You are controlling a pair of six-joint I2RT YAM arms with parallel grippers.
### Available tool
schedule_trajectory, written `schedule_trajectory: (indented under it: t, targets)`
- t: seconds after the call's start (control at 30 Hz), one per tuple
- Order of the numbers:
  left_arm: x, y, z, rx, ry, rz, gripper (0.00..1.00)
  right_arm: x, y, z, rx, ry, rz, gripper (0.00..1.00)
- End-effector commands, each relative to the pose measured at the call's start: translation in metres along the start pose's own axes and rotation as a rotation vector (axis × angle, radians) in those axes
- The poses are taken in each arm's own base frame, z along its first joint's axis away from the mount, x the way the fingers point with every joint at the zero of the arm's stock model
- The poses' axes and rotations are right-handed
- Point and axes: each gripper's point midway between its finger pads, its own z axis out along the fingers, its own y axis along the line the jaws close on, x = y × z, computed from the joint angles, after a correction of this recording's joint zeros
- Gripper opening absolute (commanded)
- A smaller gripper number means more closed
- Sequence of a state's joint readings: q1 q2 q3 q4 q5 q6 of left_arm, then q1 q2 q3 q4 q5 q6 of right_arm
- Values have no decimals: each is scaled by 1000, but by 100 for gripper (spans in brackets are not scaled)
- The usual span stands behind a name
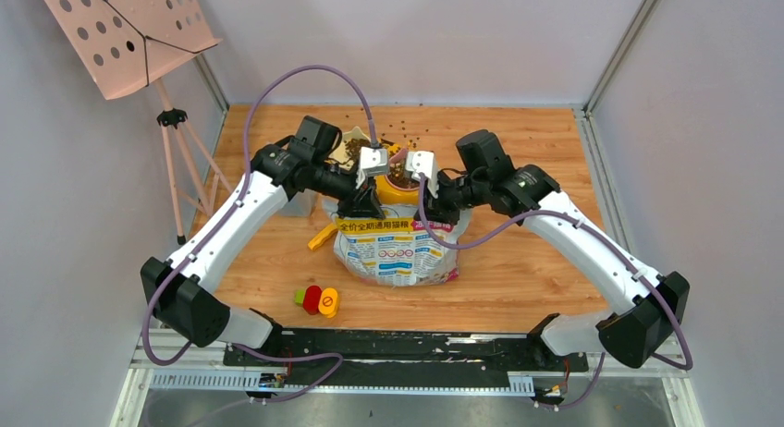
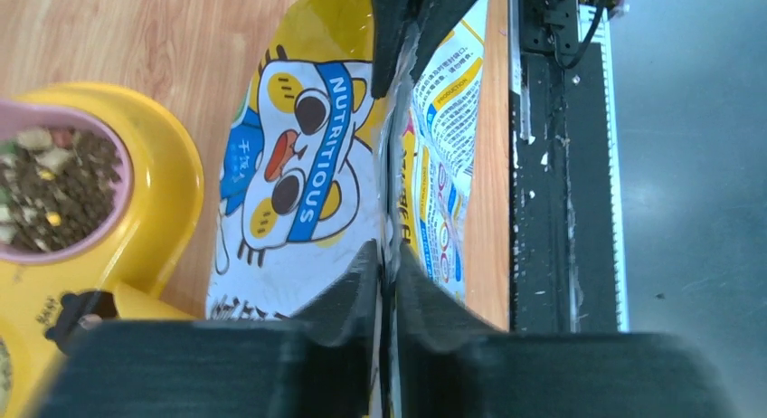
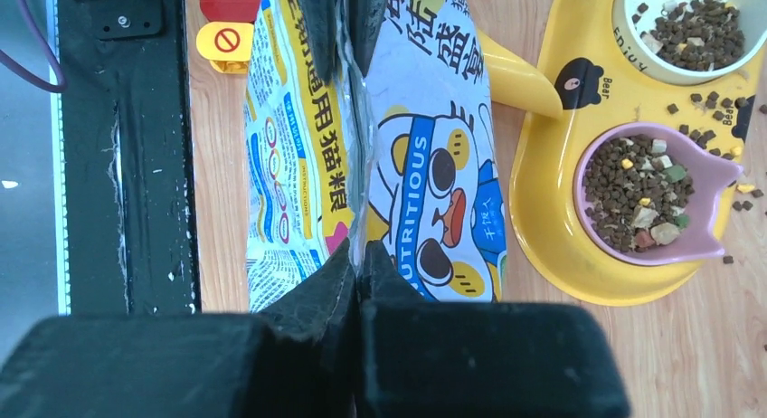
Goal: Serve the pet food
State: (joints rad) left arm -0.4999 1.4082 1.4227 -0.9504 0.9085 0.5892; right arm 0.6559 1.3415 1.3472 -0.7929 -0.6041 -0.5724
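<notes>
Brown pet food [image 3: 647, 187] heaped in pink bowl [image 3: 714, 178] and white bowl [image 3: 626, 29] of yellow feeder [image 3: 543, 210], at twelve o'clock from printed bag [image 1: 398, 251] (stray pellets loose on the wood surface [image 1: 536, 168]). Left claw [image 2: 387, 264] clenched on bag's top seam at ten o'clock, right claw [image 3: 357, 260] likewise at two o'clock.
</notes>
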Motion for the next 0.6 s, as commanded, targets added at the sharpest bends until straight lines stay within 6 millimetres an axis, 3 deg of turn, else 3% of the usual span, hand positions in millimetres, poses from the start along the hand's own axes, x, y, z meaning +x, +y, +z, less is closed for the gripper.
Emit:
schedule_trajectory:
  t: [0.0,0.03,0.07,0.1,0.13,0.17,0.23,0.33,0.37,0.4,0.47,0.5,0.53,0.57]
  targets:
    - [-9,3,-15,-67,5,11,34,4,-9,-18,53,17,2,1]
    - [-4,8,-17,-101,26,0,44,4,-11,-20,64,18,10,10]
    - [-2,9,-19,-114,34,0,45,5,-14,-21,79,26,20,25]
    - [1,12,-22,-126,42,3,39,6,-17,-22,95,33,30,31]
    - [5,11,-24,-122,51,-6,32,8,-19,-23,101,39,39,29]
    - [7,13,-27,-124,50,-5,17,10,-19,-25,102,41,45,19]
    - [11,13,-32,-115,55,-26,2,13,-21,-28,106,39,48,1]
    - [17,12,-38,-108,68,-45,1,13,-20,-34,91,22,52,0]
    - [18,14,-40,-120,76,-46,6,13,-21,-36,88,20,56,0]
    - [20,14,-41,-124,84,-49,22,13,-22,-37,90,21,58,0]
    - [22,17,-46,-144,98,-41,30,13,-24,-41,94,23,63,0]
    - [24,17,-49,-152,98,-38,28,13,-26,-44,102,22,67,0]
    - [26,17,-51,-151,102,-28,13,14,-28,-46,107,22,70,0]
    - [30,13,-53,-140,113,-33,6,14,-30,-50,109,20,72,0]
